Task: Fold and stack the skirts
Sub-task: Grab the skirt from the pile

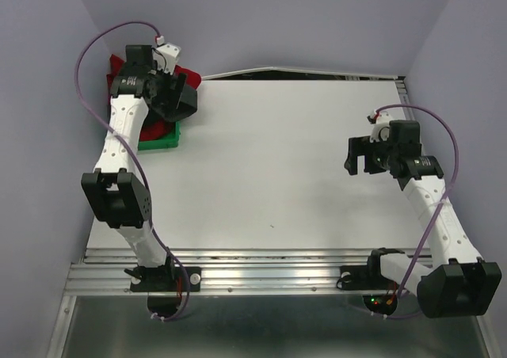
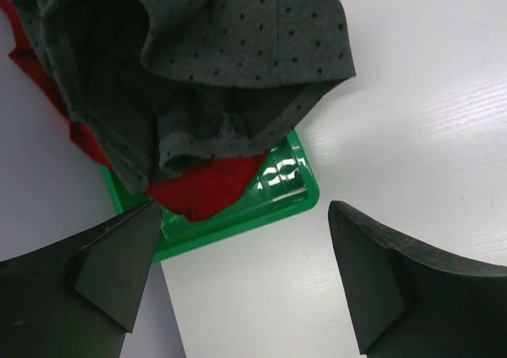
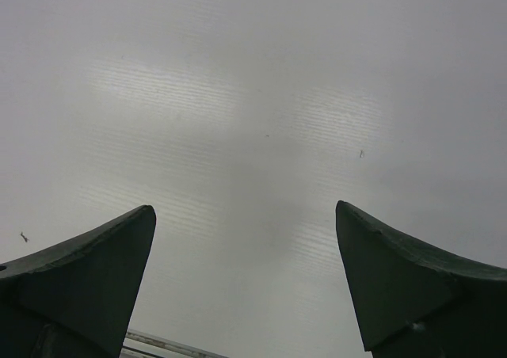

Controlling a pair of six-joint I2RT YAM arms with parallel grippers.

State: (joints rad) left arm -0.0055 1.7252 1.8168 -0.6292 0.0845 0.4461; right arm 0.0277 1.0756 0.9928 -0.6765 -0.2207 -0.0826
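**A green bin on a white table, walled in lavender**

We see a small green plastic bin (image 1: 162, 142) standing at the far left of the white table (image 1: 277, 160), close to the lavender wall (image 1: 47, 97). In the left wrist view we make out its rim, part of its glossy inside and the red and dark dotted cloth heaped in it. The tabletop shows faint ribbed lines and a few tiny dark specks (image 3: 361, 153). A slotted metal rail (image 1: 269, 269) runs along the table's near edge, and a dark gap (image 1: 317, 74) lies behind its far edge.

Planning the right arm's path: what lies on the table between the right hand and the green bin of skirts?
Nothing: the top view shows only bare table between the right hand and the green bin.
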